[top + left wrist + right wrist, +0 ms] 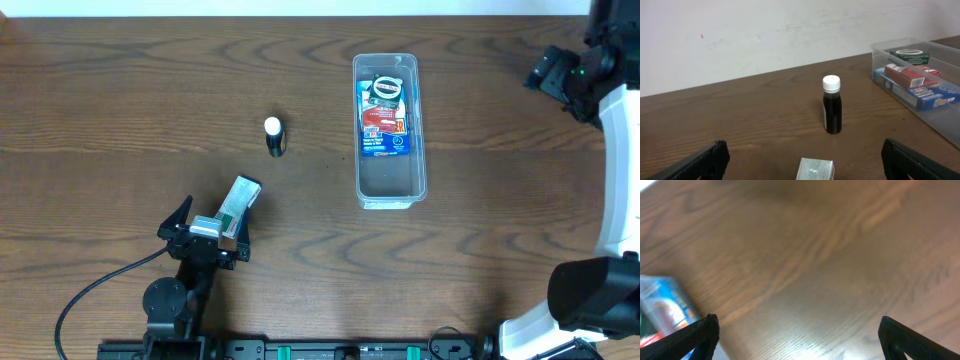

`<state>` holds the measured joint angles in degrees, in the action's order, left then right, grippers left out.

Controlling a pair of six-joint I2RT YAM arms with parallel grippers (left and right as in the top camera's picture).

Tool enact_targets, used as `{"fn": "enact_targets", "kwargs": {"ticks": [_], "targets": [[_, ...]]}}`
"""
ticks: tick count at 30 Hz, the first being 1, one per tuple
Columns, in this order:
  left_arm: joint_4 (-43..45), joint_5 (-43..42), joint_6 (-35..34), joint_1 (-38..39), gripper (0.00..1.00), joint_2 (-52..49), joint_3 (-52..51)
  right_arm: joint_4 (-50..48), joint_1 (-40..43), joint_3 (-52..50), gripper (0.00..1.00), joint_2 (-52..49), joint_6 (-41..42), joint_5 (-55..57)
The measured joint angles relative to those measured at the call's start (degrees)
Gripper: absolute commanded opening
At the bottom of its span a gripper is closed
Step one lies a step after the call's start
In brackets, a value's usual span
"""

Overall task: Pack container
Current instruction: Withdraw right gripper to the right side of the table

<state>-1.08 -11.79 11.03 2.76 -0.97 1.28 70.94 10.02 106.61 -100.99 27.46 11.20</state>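
Note:
The clear plastic container (389,130) stands right of centre, holding packaged items (383,115) in its far half; it also shows in the left wrist view (920,85). A small dark bottle with a white cap (274,136) stands upright left of it (832,104). A small white and green box (238,203) lies on the table below my left gripper's fingers (816,169). My left gripper (205,225) is open well above the box's near end, not closed on it. My right gripper (560,72) is open and empty above the table at the far right.
The dark wooden table (120,120) stretches to a white wall at the back. A black cable (90,290) runs from the left arm's base at the front left. The right arm's white body (620,200) stands along the right edge.

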Motion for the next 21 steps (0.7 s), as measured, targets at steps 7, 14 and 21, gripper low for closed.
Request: {"fn": "enact_targets", "kwargs": {"ticks": [7,14,21], "targets": [[0.0,0.0,0.0,0.0,0.98,0.0,0.0,-2.56,3.91,-5.68,0.99,-0.26,3.17,0.09],[0.0,0.0,0.0,0.0,0.98,0.0,0.0,-7.91,7.91,-13.73,0.99,-0.33,4.83,0.37],[0.0,0.0,-0.02,0.0,0.98,0.0,0.0,-8.46,8.83,-17.79,0.99,-0.39,5.27,0.44]]}}
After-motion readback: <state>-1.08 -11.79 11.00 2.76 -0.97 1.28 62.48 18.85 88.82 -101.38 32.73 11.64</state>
